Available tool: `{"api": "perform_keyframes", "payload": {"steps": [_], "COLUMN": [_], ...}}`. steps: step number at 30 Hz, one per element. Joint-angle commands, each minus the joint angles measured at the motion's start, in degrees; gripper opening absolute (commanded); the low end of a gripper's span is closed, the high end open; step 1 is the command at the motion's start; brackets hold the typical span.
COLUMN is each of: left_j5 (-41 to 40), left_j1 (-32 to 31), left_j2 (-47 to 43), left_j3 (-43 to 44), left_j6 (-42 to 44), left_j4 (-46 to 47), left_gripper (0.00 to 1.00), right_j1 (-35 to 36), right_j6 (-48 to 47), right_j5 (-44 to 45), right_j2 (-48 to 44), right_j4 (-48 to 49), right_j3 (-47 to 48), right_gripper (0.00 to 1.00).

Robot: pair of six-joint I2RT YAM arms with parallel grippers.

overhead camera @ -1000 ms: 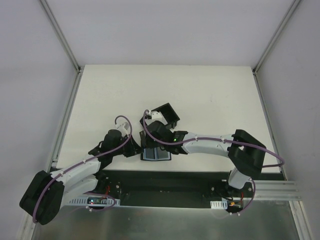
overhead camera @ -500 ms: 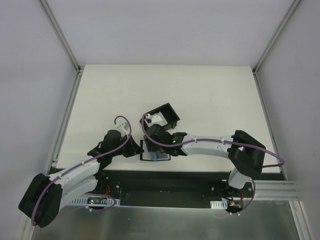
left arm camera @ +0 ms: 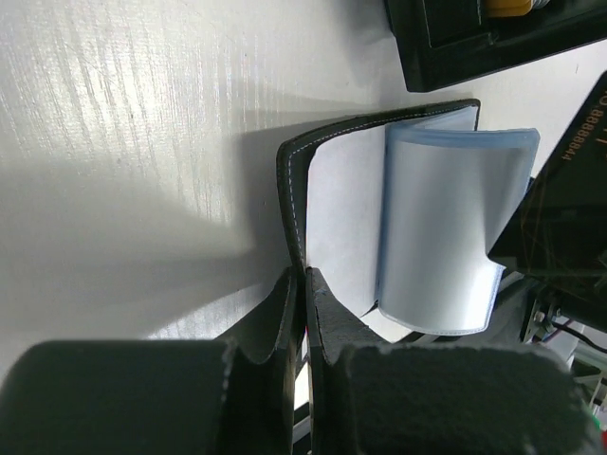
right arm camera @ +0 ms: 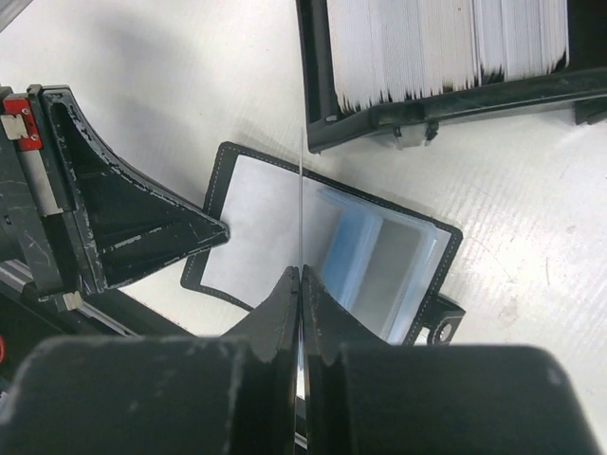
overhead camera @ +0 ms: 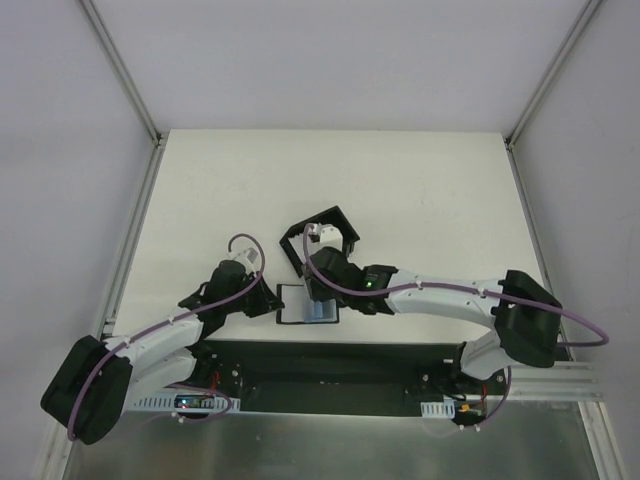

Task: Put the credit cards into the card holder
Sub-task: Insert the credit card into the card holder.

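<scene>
Pinching one card by its lower edge, the right pincer has its fingers pressed together on it, so in its own wrist view the card shows only as a thin upright line rising from between them. We read that edge-on hold as a way to aim the card's far edge down into a pocket, since it hangs directly over the open holder. The left pincer is likewise closed, and appears to clamp the black cover at the holder's left edge. We take this as a brace that stops the holder sliding or folding while the card goes in. The holder lies open on the worktop between the two pincers, white page to the left and bluish sleeves to the right. Just beyond it sits the tray, where the remaining cards stand packed in a row. The right wrist view alone shows the full tray and the left pincer's tip meeting the cover. The left wrist view alone shows how the sleeves arch up off the page, leaving a gap, and how the cover's stitched rim runs in between its fingers. The top view does not show the card. It does show both arms reaching in together near the front edge of the worktop, with the tray set at an angle behind the holder.
</scene>
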Motion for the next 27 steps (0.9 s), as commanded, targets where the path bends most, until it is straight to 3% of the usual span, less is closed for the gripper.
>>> {"api": "perform_keyframes", "payload": {"steps": [1,6,9,15,27], "left_j5": [-1.1,-2.7,-4.2,-4.7,-3.8], "left_j1": [0.5,0.5,0.5,0.5,0.5], "left_j2": [0.8,5.1,8.1,9.4,9.3], "left_j3": [-0.1,0.4,0.8,1.4,1.3], "left_j6": [0.6,1.5,1.5,1.8,2.0], "left_j4": [-1.1,-1.6,-1.6,-1.5,-1.5], "left_gripper": [0.0,0.0,0.0,0.0,0.0], "right_j1": [0.0,-0.2,-2.3,-3.8,-4.4], "right_j6": [-0.6,1.5,3.5,8.4,12.2], "right_j5": [1.1,-1.8,-2.5,-5.2,-3.3], "right_j2": [-3.8,-11.6,-12.0,-10.9,-8.5], "right_j4": [-0.9,6.8,1.3,2.4,-1.3], "right_j3": [-1.2,-6.2,-6.3,-12.3,-13.3], "right_gripper": [0.0,0.0,0.0,0.0,0.0]}}
